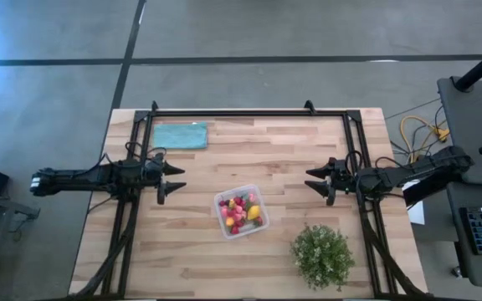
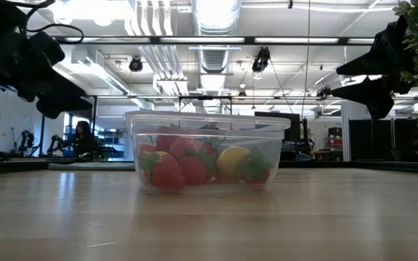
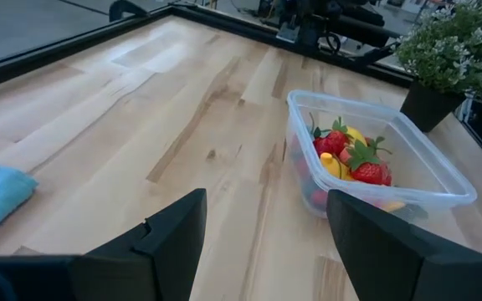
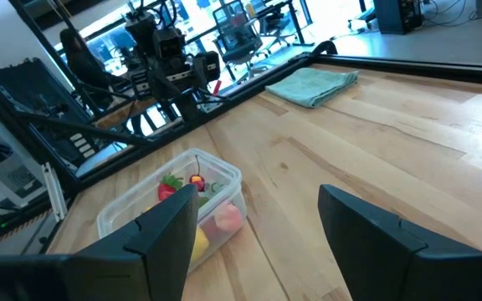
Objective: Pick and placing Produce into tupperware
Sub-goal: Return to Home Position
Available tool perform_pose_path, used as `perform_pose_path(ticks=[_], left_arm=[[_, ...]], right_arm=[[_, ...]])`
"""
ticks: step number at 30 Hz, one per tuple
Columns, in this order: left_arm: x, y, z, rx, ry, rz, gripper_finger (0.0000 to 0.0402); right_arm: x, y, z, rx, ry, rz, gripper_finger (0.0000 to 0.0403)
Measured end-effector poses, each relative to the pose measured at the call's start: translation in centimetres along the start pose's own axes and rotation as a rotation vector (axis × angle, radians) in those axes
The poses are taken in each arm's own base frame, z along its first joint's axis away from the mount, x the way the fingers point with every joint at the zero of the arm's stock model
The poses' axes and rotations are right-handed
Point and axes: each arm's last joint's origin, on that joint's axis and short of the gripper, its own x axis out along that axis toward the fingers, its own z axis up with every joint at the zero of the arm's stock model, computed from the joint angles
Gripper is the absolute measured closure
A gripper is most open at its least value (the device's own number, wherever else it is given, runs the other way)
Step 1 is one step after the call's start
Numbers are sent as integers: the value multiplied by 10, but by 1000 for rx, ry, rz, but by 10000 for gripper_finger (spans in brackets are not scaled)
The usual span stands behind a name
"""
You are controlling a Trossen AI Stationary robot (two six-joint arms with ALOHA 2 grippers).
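Note:
The clear tupperware (image 1: 241, 211) stands on the wooden table near its middle, a little toward the near edge. The produce (image 2: 194, 165), red, pink and yellow toy pieces, lies inside it. My left gripper (image 1: 174, 180) hovers open at the table's left side, apart from the box, pointing toward the right. My right gripper (image 1: 316, 181) hovers open at the table's right side, pointing toward the left. Both wrist views show the box (image 3: 375, 163) (image 4: 174, 205) ahead of empty fingers.
A teal cloth (image 1: 180, 135) lies flat at the far left of the table. A green potted bush (image 1: 322, 256) stands at the near right. A black frame (image 1: 249, 113) runs along the table's far edge and sides. Bare wood lies between the grippers.

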Motion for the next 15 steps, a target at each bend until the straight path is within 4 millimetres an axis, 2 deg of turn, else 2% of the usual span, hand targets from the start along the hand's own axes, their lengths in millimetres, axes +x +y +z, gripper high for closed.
perform_pose_path(ticks=[15], left_arm=[[1,0,-1,2,13,4,168]], right_arm=[[0,0,0,0,0,0,163]])
